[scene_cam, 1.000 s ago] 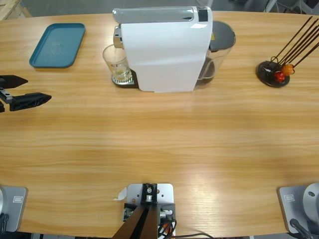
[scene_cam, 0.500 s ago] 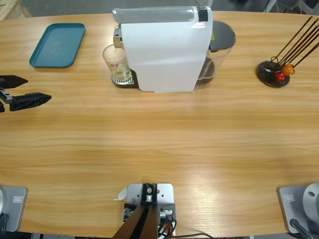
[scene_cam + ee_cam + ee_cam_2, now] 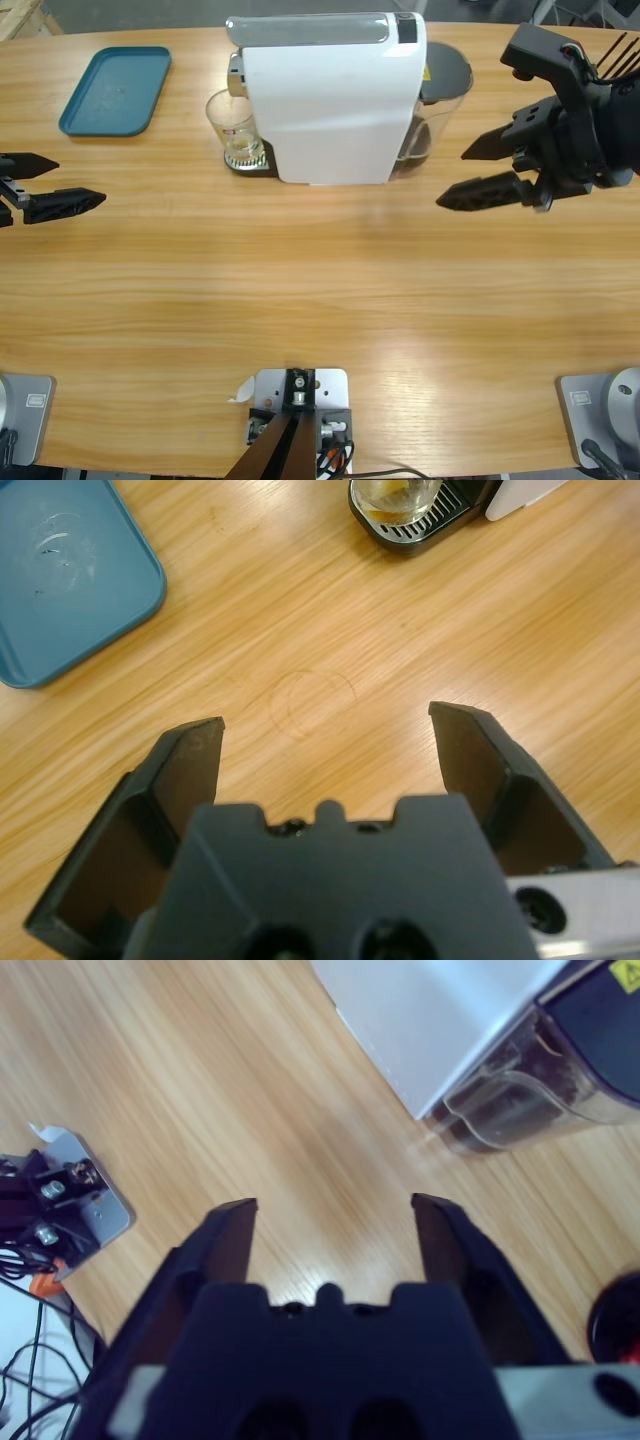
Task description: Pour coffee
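Gleaming clear round tumbler point(image 3: 234, 128), wood-grain table point(image 3: 320, 290)

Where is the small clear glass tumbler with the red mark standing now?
In the high view, the small clear glass tumbler stands on the drip grille at the left side of the white coffee machine, right of the blue tray.

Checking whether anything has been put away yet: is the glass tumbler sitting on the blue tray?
No, the glass tumbler stands on the coffee machine's drip grate, while the blue tray lies apart.
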